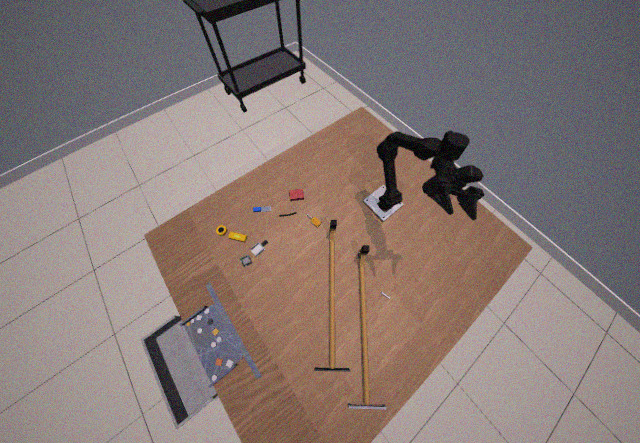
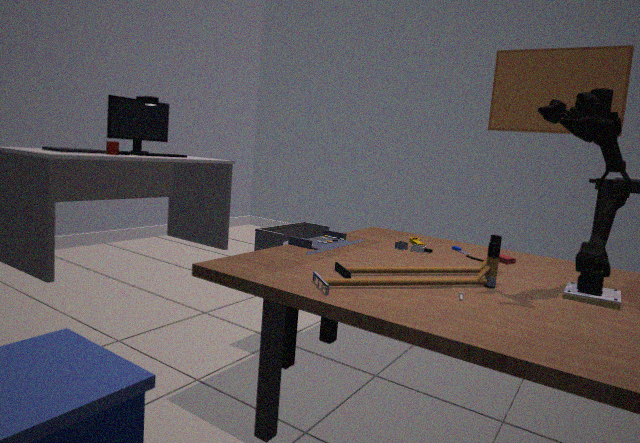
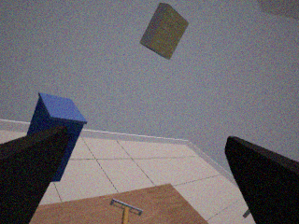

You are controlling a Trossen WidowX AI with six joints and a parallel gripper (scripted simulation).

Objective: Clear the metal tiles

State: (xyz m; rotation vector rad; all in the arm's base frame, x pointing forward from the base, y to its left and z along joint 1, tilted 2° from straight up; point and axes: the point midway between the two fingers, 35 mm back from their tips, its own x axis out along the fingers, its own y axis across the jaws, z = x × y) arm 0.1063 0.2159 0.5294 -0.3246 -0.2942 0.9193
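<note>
My gripper is open and empty, high above the table. Two long wooden-handled tools lie side by side on the table, each with an upright dark grip at the robot end: one has a black blade, the other a grey blade. I cannot tell which is longer. The steel plate at the table's far edge carries several small white, orange and dark tiles. The grey catch box adjoins its far end.
A yellow block, tape roll, red block, blue-ended item, orange-handled tool and other small items lie beside the handles. A small white rod lies near the grey-bladed tool. A blue cabinet stands off the table.
</note>
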